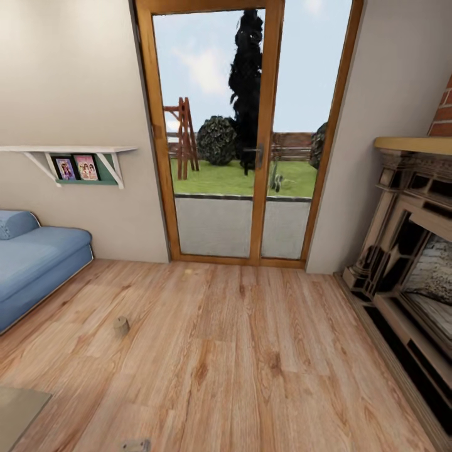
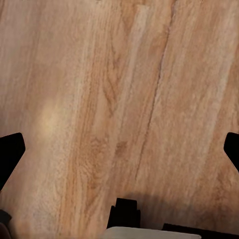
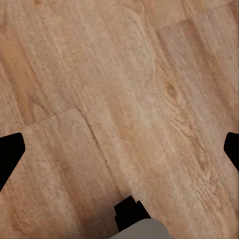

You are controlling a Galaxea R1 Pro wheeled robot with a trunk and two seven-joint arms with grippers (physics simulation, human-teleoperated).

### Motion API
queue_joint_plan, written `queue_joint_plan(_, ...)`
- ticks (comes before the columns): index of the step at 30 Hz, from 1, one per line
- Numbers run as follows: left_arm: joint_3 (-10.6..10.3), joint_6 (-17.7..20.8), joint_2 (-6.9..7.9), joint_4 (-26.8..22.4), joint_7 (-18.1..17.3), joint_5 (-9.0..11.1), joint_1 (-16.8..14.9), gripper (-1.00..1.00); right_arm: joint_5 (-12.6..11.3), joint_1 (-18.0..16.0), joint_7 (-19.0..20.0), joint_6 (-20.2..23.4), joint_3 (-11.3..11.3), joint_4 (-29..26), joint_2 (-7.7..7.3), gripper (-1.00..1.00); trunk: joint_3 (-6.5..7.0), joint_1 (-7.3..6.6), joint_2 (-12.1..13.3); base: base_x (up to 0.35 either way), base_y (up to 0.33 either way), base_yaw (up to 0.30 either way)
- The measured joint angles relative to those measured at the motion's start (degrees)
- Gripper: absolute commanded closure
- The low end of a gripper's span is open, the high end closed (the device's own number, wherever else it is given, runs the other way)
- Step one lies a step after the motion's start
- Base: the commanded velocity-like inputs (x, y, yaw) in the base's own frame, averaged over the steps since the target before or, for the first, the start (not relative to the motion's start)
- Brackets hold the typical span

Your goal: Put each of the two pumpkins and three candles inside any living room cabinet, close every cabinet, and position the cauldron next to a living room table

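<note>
- Living room, seen from the head camera: a glazed wooden door [image 1: 216,132] fills the 12 o'clock position, giving onto a lawn and a dark cypress.
- A blue sofa [image 1: 31,260] sits at 9 o'clock under a white wall shelf [image 1: 75,157] holding two framed photos; a carved fireplace [image 1: 408,251] lines the wall at 3 o'clock.
- One candle [image 1: 121,326], a short beige cylinder, stands alone on the wooden floor [image 1: 251,364] at about 8 o'clock, near the sofa and well apart from the fireplace.
- A grey-green corner, probably the low table's tabletop [image 1: 19,411], cuts in at 7 o'clock; a small pale object at the lower edge, about 6 o'clock, is too cropped to name.
- The left gripper [image 2: 119,149] hangs over bare floorboards, its dark fingers [image 2: 10,149] spread to either side with nothing between them: released, empty.
- The right gripper [image 3: 119,149] does the same over another patch of planks, fingers [image 3: 10,152] splayed wide and holding nothing.
- Step in hand, as a judgement: the robot appears to be searching and travelling, with the candle collection not yet begun here; no pumpkin, cabinet or cauldron lies in the frame.
- The next move likely calls for turning the base toward 8 o'clock, closing on the candle, and lowering the trunk so an open hand can straddle the upright cylinder without knocking it over.
</note>
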Motion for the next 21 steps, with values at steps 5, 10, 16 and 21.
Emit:
queue_joint_plan(5,-0.24,-5.87,0.00,0.00,-0.05,-0.01,0.62,-1.00,0.40,0.03,0.00,0.01,0.14,0.00,0.17,-1.00,0.00,0.00,0.00,0.001,0.000,0.000)
queue_joint_plan(10,-0.28,-8.02,0.06,0.33,-0.10,0.05,0.84,-1.00,0.47,-0.01,0.00,-0.21,0.15,0.00,0.29,-1.00,0.00,0.00,0.00,0.147,0.000,0.000)
queue_joint_plan(16,-0.32,-8.67,0.40,0.98,-0.05,0.04,0.87,-1.00,0.30,-0.01,-0.10,-0.39,0.11,-0.25,0.36,-1.00,0.00,0.00,0.00,0.212,0.000,0.000)
queue_joint_plan(21,-0.32,-8.89,0.44,1.04,-0.05,0.06,0.87,-1.00,0.19,-0.01,-0.06,-0.07,0.12,-0.41,0.39,-1.00,-0.08,0.00,0.00,0.091,0.000,0.000)
